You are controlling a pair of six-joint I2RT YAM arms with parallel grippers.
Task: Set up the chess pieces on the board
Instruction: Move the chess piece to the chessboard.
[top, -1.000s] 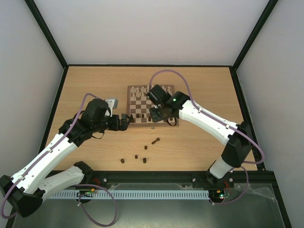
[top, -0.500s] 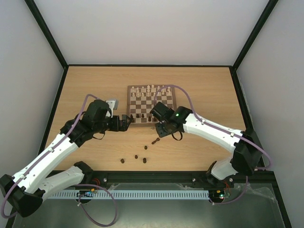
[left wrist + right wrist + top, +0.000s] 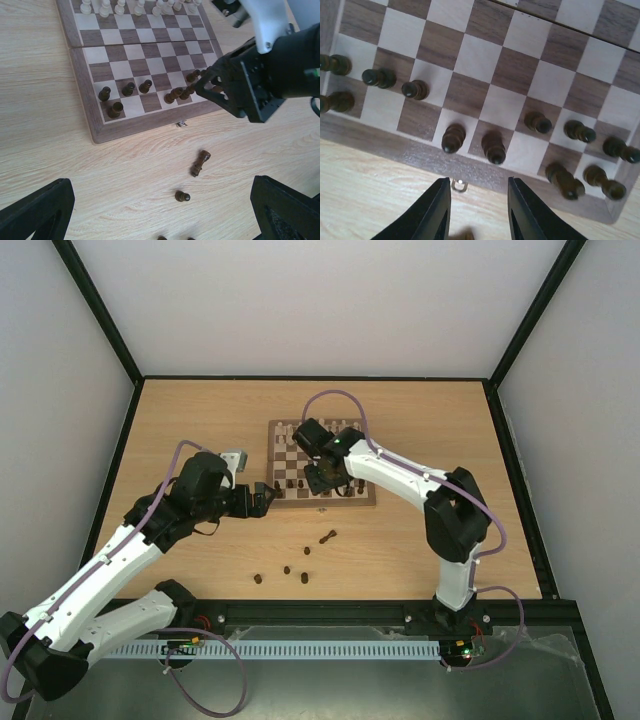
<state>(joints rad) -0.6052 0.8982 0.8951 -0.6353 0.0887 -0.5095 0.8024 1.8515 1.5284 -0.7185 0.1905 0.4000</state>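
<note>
**Right gripper [image 3: 477,200] open and empty over the board's near edge**

The dark chess pieces [image 3: 452,138] stood crowded along the two near rows of the board [image 3: 81,85]. A handful more lay loose on the table [image 3: 420,540] in front of it, one fallen piece [image 3: 200,163] on its side. The right fingers hung spread, holding nothing, just off the nearest two standing pieces. To my eye a careless drop or sideways swing there would topple them into their neighbours. The left gripper [image 3: 266,496] hovered by the board's near left corner, spread wide and holding nothing. I judged the fallen piece likely to roll or squirt out of a pinch.
</note>
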